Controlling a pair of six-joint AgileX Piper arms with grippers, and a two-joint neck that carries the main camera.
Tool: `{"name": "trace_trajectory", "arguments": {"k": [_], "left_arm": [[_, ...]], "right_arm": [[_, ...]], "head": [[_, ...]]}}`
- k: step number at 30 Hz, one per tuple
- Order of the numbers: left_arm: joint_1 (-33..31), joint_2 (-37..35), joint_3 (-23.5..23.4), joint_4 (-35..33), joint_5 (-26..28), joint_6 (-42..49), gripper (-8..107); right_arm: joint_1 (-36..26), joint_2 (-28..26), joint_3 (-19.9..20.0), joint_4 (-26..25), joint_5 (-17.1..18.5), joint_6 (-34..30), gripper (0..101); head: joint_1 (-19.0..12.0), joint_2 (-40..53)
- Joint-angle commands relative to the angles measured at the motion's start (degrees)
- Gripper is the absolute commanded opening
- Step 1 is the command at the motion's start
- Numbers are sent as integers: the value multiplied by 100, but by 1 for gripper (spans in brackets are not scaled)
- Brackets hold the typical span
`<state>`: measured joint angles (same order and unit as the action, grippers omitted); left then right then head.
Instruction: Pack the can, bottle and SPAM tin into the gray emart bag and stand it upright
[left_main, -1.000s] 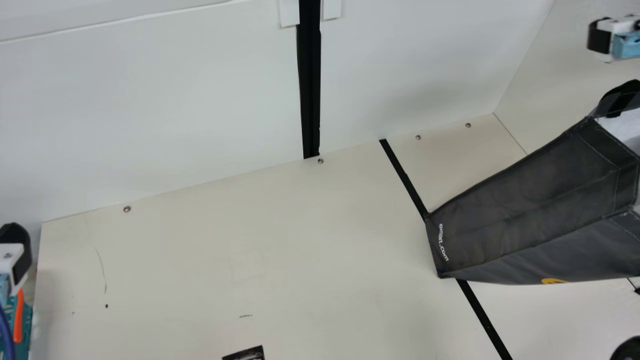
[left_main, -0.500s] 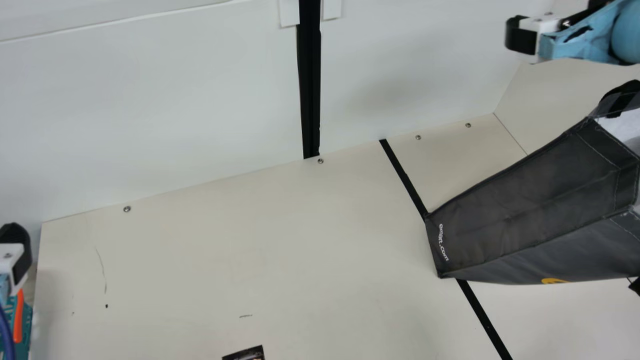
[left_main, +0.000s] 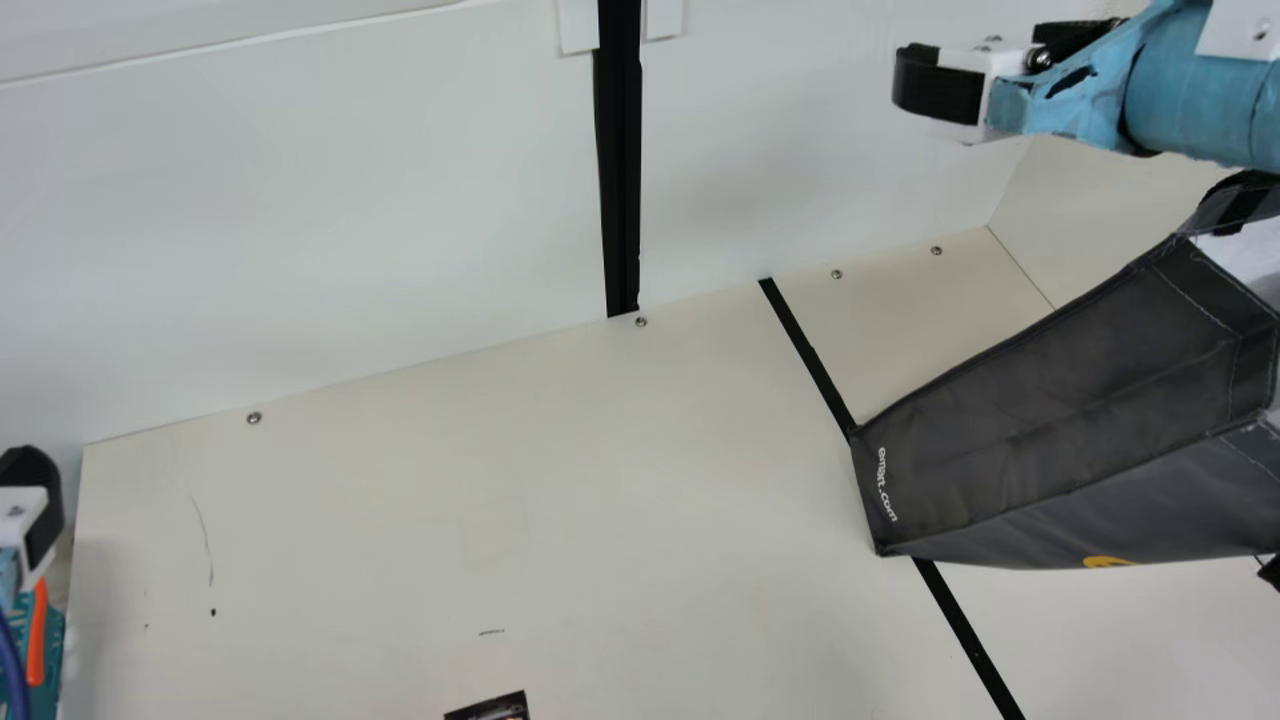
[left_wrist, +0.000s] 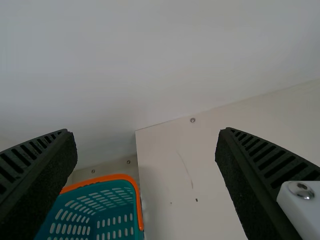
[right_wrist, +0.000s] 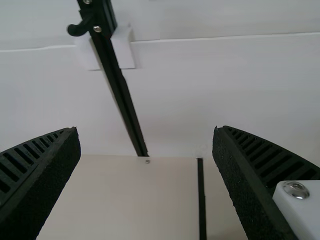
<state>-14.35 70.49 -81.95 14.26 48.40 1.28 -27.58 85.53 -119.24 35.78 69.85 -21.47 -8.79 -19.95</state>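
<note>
blue arm | white mounts | silver screws | ribbed black fingers

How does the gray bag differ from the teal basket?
The gray emart bag is mostly dark, while the teal basket has a bright orange rim. The bag looks like stitched fabric; the basket looks like stiff plastic. The bag's visible sides are solid, whereas the basket's have rows of slots. Both are containers.
</note>
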Motion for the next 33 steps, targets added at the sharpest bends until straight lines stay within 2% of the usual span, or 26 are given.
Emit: {"name": "trace_trajectory", "arguments": {"k": [1,9,18,25,33], "left_arm": [[0,0,0,0,0,0,90],[0,0,0,0,0,0,90],[0,0,0,0,0,0,90],[0,0,0,0,0,0,90],[0,0,0,0,0,0,90]], "right_arm": [[20,-80,172,176,-18,-6,95],[326,-672,1247,457,-313,-160,95],[817,-1330,2394,395,-697,-286,95],[1328,-1812,3164,-78,-1189,-417,95],[1996,-2313,3994,-872,-1834,-411,95]], "head": [[-121,-5],[-121,-5],[-121,-5],[-121,-5],[-121,-5]]}}
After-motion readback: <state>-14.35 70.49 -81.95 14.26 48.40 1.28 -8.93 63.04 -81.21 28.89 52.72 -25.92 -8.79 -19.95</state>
